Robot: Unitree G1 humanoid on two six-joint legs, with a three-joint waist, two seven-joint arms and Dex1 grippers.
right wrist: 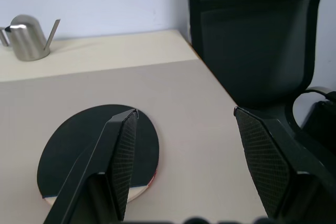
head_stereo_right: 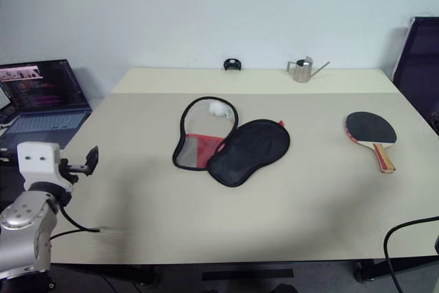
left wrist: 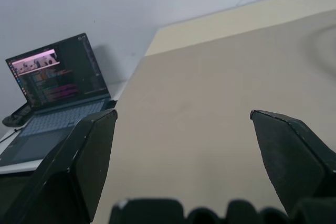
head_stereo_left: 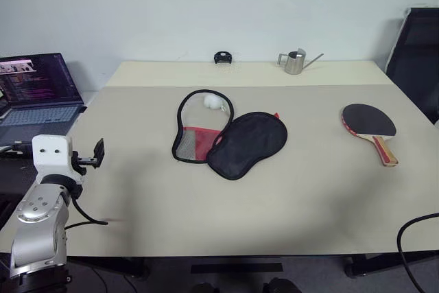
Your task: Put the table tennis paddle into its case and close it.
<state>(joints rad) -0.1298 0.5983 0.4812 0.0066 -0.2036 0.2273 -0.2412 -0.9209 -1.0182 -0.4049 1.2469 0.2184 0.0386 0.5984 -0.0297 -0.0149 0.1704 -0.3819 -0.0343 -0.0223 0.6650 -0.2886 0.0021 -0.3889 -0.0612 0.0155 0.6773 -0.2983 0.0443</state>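
Observation:
The table tennis paddle lies flat on the right side of the table, black face up, its wooden handle pointing toward the front edge. In the table's middle the case lies unzipped, one black half folded over to the right and the red mesh half exposed, a white ball inside its rim. My left gripper hovers open and empty over the table's left edge. In the right wrist view my right gripper stands open with nothing in it, the paddle showing beyond one finger.
An open laptop sits on a side surface to the left. A small metal watering can and a little black object stand at the table's far edge. A black chair is at the far right, a cable at the near right.

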